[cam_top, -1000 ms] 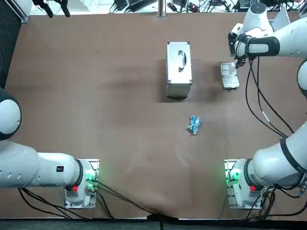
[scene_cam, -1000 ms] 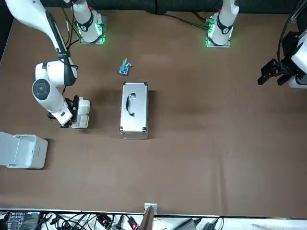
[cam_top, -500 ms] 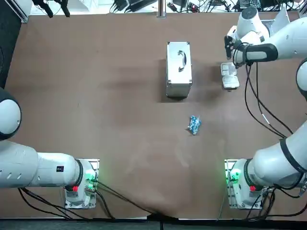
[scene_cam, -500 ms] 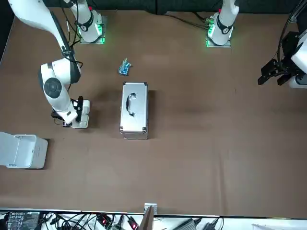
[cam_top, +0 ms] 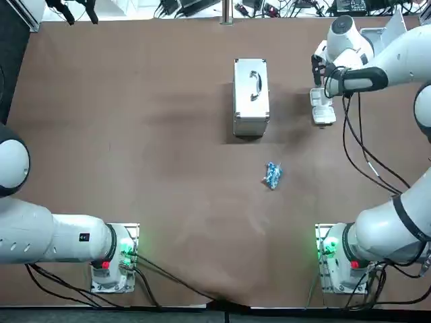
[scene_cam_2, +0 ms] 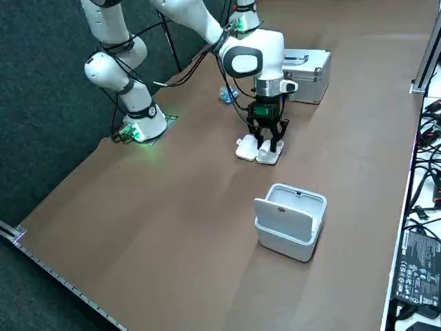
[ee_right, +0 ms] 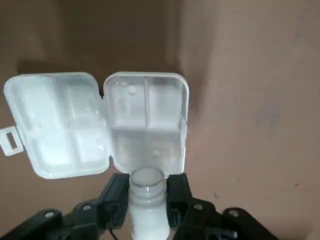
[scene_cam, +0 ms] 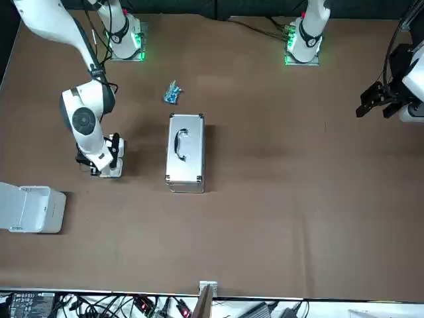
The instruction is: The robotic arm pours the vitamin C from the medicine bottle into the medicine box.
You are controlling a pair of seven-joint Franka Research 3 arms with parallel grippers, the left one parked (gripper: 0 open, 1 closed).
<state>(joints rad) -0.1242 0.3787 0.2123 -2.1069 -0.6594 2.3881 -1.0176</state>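
My right gripper (ee_right: 147, 187) is shut on a small white medicine bottle (ee_right: 147, 202), whose open mouth points at the medicine box. The medicine box (ee_right: 146, 120) is a clear plastic pill case lying open on the table, its lid (ee_right: 55, 125) flat beside the compartments. A small white tablet (ee_right: 131, 90) lies in one compartment. In the top view the gripper (cam_top: 318, 75) hangs at the far end of the box (cam_top: 324, 111). The right side view shows the gripper (scene_cam_2: 267, 136) low over the box (scene_cam_2: 258, 152).
A silver metal case (cam_top: 251, 97) with a handle lies left of the box in the top view. A blue packet (cam_top: 272, 175) lies nearer the bases. A white open bin (scene_cam_2: 289, 219) stands past the box at the table's right side.
The right wrist has swung leftward in the top view and brought the gripper with the bottle from beside the medicine box to over its far end.
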